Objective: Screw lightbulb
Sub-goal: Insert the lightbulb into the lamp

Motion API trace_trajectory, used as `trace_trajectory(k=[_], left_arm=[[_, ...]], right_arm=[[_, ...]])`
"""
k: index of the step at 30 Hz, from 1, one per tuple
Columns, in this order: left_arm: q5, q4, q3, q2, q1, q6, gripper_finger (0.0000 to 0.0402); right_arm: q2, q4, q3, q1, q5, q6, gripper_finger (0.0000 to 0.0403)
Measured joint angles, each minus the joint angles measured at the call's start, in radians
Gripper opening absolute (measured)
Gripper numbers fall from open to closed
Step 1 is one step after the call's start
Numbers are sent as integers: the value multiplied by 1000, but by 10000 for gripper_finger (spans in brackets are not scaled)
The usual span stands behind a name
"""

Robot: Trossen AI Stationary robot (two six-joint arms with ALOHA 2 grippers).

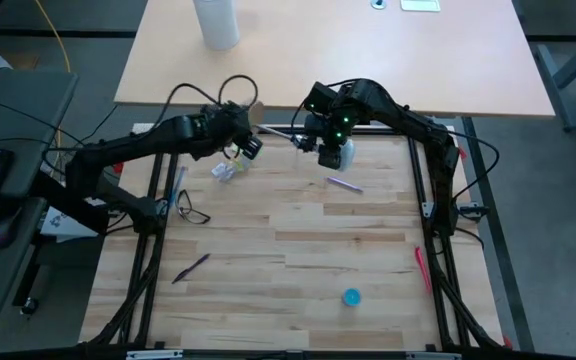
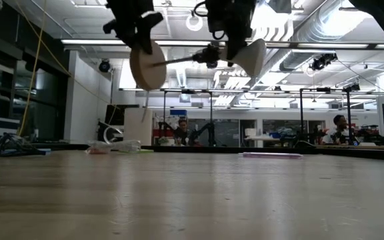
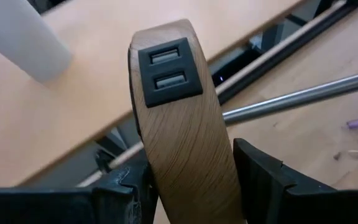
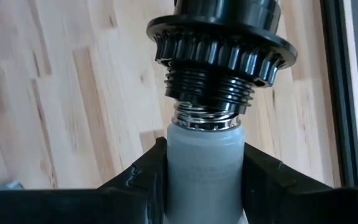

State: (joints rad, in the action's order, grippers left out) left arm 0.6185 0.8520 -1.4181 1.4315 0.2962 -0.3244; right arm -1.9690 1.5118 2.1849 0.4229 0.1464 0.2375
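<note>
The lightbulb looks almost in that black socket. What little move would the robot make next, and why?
Probably the right gripper turns the lightbulb further in. Its metal thread still shows below the black socket, so it is not fully seated. The left gripper holds the wooden base in the air, steadying the lamp.

Overhead looks down, low looks level, wrist views sit close.
</note>
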Motion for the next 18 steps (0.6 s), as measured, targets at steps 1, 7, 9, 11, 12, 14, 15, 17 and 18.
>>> trace_trajectory(k=[1, 7, 9, 11, 12, 14, 15, 17, 18], left_arm=[[-3, -1, 0, 15, 0, -16, 166], [-58, -8, 0, 110, -1, -149, 167], [-75, -11, 0, 142, -2, -195, 167], [-100, -17, 0, 171, -2, -231, 167], [-109, -19, 0, 185, -2, -246, 168], [-124, -25, 0, 209, -2, -270, 168], [-135, -28, 0, 220, -2, -280, 168], [-153, -32, 0, 238, -2, -295, 168], [-161, -35, 0, 248, -2, -296, 168]], right_arm=[[0, 10, 0, -1, -9, 0, 145], [0, 83, 0, -5, -77, 3, 145], [0, 102, 0, -4, -92, 3, 145], [0, 114, -1, -5, -106, 0, 145], [0, 117, -1, -4, -110, -1, 145], [0, 127, -1, -4, -113, -4, 145], [0, 133, -1, -5, -113, -4, 145], [0, 144, -2, -10, -114, -3, 145], [0, 151, -2, -13, -113, 0, 145]])
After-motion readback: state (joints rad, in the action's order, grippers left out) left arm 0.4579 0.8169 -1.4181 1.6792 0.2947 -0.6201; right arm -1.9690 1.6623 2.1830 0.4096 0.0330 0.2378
